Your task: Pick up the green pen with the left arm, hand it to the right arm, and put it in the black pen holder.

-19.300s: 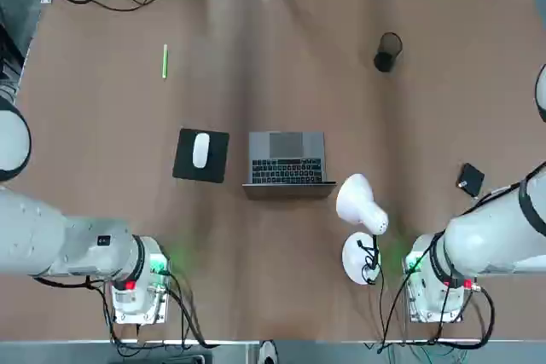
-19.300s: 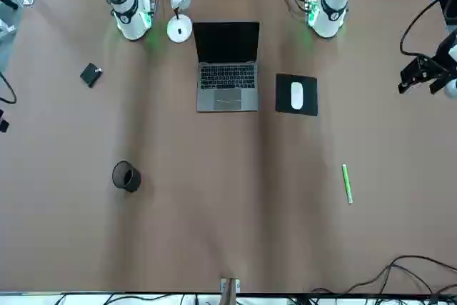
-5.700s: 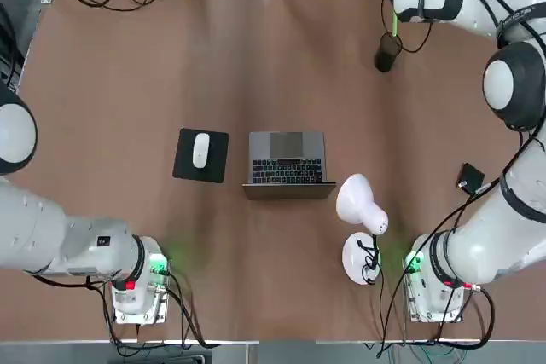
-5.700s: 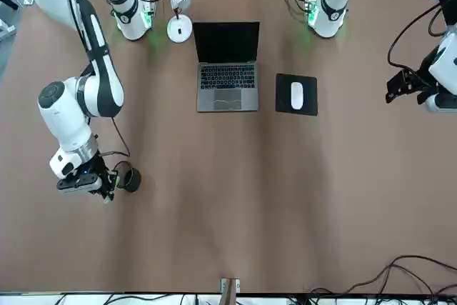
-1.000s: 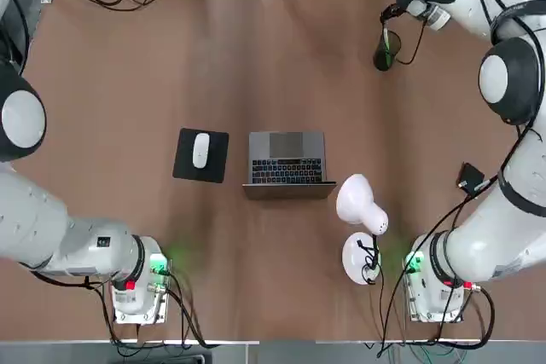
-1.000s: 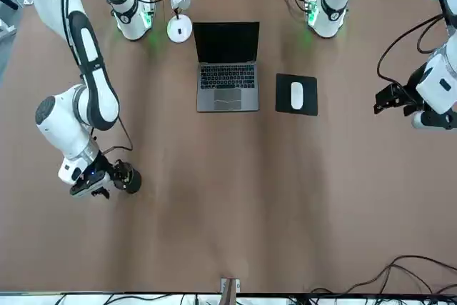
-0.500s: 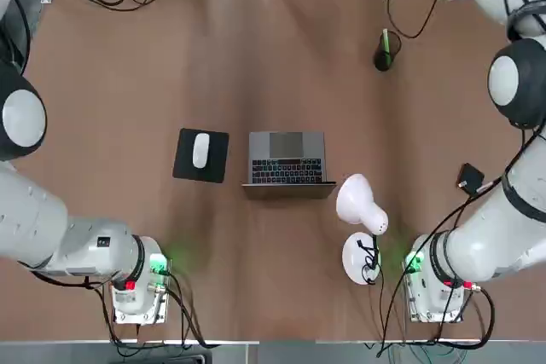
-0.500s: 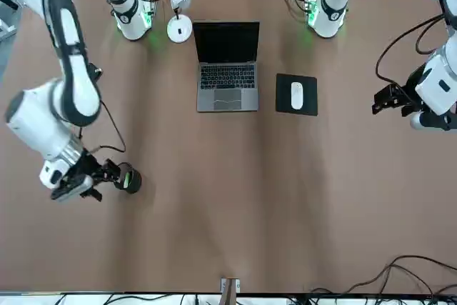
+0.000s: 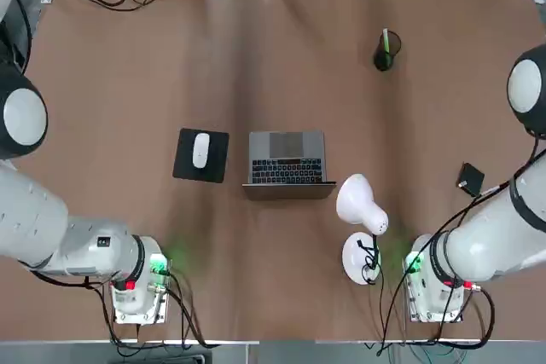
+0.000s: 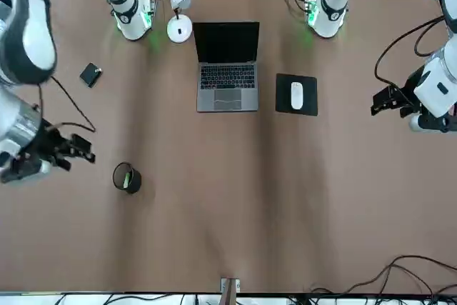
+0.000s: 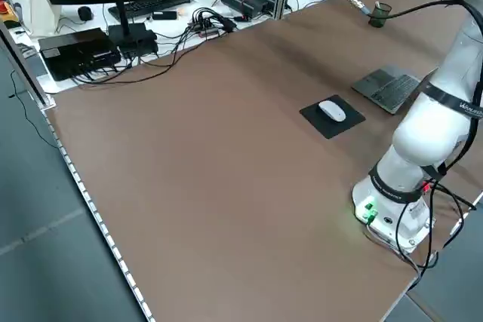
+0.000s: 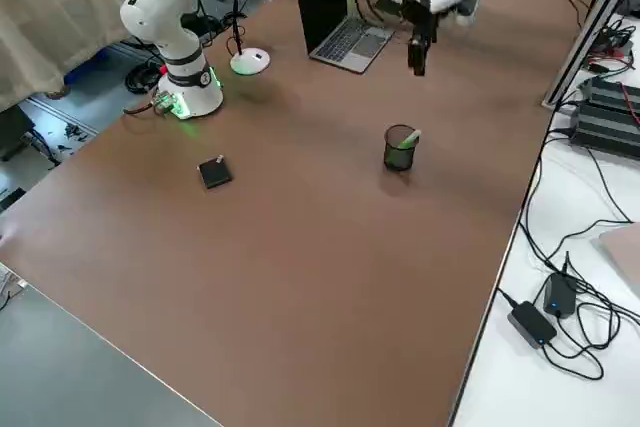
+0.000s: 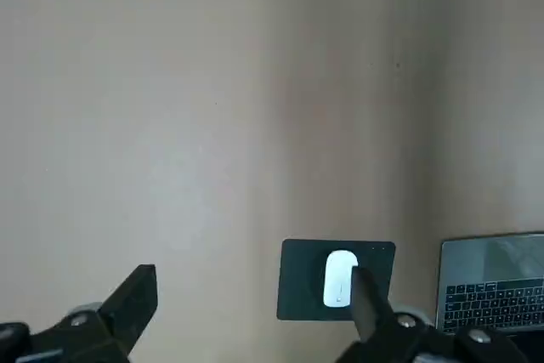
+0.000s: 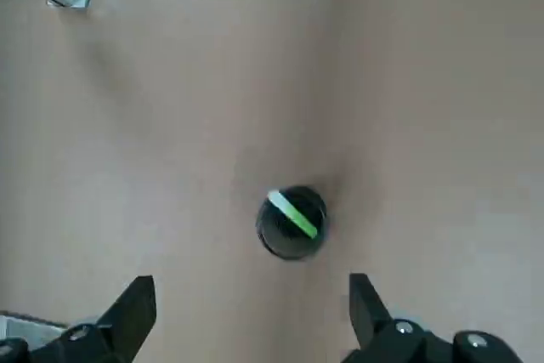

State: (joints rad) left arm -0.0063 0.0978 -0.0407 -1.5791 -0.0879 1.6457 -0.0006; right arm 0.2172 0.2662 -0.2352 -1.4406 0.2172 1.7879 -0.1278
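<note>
The green pen (image 9: pixel 386 41) stands slanted inside the black pen holder (image 9: pixel 385 58) at the far right of the table; it also shows as a green pen (image 14: pixel 293 213) across the black pen holder's (image 14: pixel 291 235) mouth in the right wrist view. My right gripper (image 10: pixel 77 149) hangs open and empty, raised and off to the side of the black pen holder (image 10: pixel 127 178). My left gripper (image 10: pixel 381 101) is open and empty too, held high over the table's left side, with its fingers (image 13: pixel 136 297) spread wide above bare tabletop.
A laptop (image 9: pixel 287 158) sits mid-table with a white mouse (image 9: pixel 200 149) on a black pad (image 9: pixel 201 156) to its left. A white desk lamp (image 9: pixel 362 210) stands near the right arm's base. A small flat black square (image 9: pixel 470 180) lies at the right edge. Cables run along the far edge.
My right gripper has moved away from the pen holder, leaving the green pen standing in it. The left gripper has hardly moved.
</note>
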